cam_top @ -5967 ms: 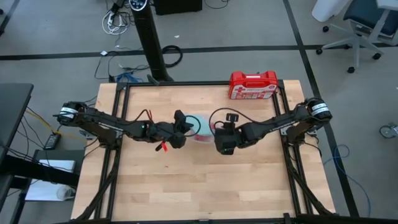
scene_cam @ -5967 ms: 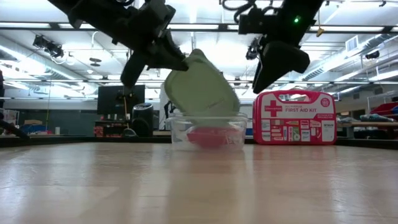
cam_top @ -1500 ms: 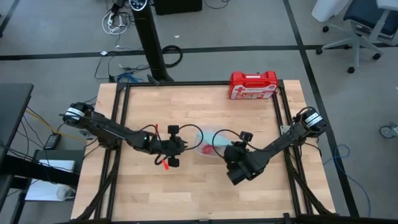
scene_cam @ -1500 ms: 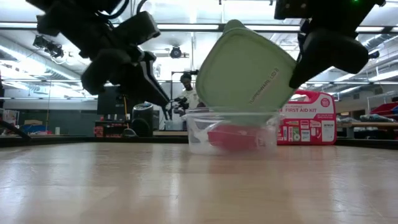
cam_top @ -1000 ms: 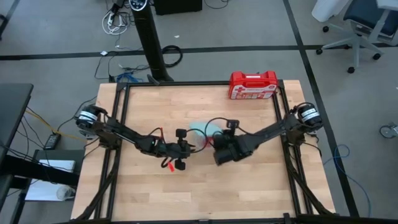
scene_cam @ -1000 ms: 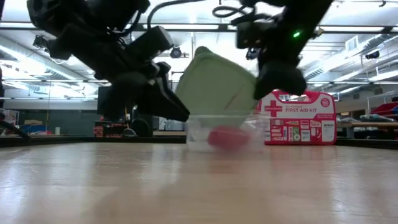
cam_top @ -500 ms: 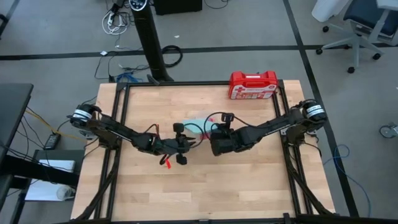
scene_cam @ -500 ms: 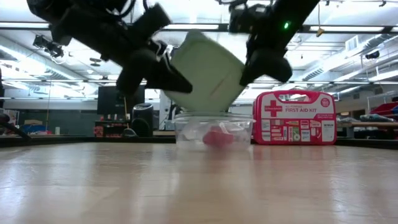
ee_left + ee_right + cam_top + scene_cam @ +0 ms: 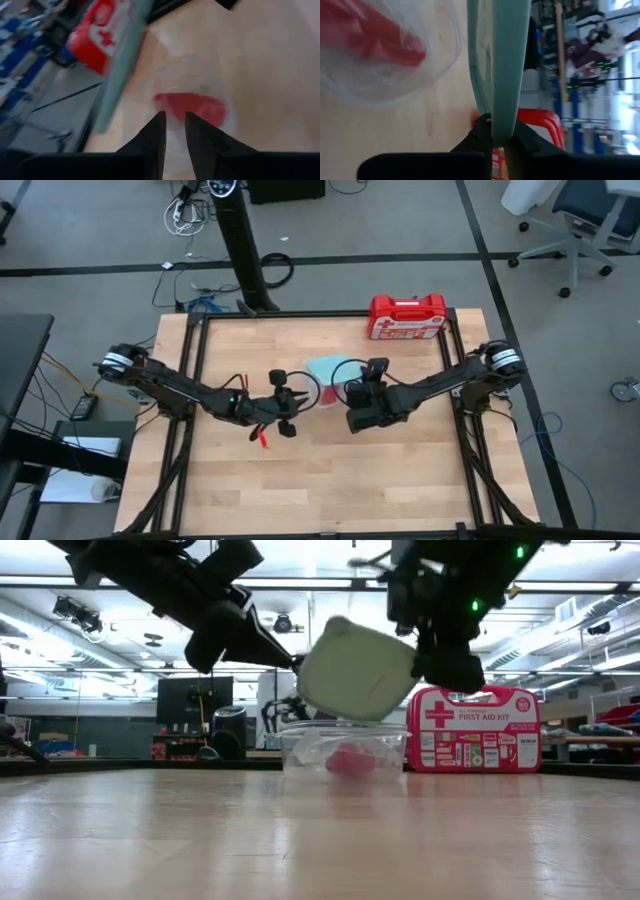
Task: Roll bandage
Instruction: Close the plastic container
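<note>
The red bandage [image 9: 348, 760] lies bunched on the floor of a clear plastic container [image 9: 295, 752], which stands on the table's middle. A pale green lid [image 9: 355, 670] hangs tilted just above the container, and my right gripper [image 9: 496, 131] is shut on it. My left gripper [image 9: 173, 125] stands at the lid's left side, above the container. Its fingers are a narrow gap apart with nothing between them. In the left wrist view the bandage [image 9: 192, 105] shows past the fingertips and the lid [image 9: 120, 65] lies off to one side. My left gripper's fingertips [image 9: 292, 660] stand right at the lid's left edge; I cannot tell whether they touch it. My right gripper pinches the lid's rim [image 9: 498, 120] between its two fingers, coming from the table's right and slanting down. The lid is lifted clear of the container, tilted.
A red first-aid case [image 9: 407, 317] stands upright at the table's far edge, right of the middle. Bare wood lies along the near half of the table [image 9: 320, 480].
My right gripper has lifted the lid: its lower edge was down in the container a second ago and now hangs clear above the rim. My left gripper has risen and tipped up beside the lid. The container has slid a little toward the table's left.
</note>
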You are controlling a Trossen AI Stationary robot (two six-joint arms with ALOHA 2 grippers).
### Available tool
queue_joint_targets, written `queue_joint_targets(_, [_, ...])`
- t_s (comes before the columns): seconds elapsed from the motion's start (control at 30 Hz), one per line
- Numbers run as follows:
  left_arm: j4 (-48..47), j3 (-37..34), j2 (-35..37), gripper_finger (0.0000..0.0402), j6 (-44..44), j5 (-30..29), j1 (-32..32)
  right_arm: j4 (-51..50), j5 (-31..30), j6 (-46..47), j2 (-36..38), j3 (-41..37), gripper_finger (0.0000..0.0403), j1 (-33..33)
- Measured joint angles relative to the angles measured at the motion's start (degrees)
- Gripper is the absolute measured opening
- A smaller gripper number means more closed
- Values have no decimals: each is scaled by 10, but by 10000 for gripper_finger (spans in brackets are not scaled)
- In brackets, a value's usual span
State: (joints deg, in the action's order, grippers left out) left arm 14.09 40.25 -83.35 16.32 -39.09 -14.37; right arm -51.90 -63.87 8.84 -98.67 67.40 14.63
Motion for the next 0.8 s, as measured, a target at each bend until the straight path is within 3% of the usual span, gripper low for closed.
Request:
queue_joint_targets(0.23, [-3, 0, 3, 76, 0, -29, 0, 5, -85, -3, -50, -15, 24, 16])
queue_joint_targets(0.5, [-26, 0, 10, 76, -2, -45, 10, 91, -82, -95, -91, -15, 24, 24])
queue_joint_targets(0.8, [-51, 0, 9, 76, -3, 101, 43, 160, -17, -177, -109, -15, 43, 24])
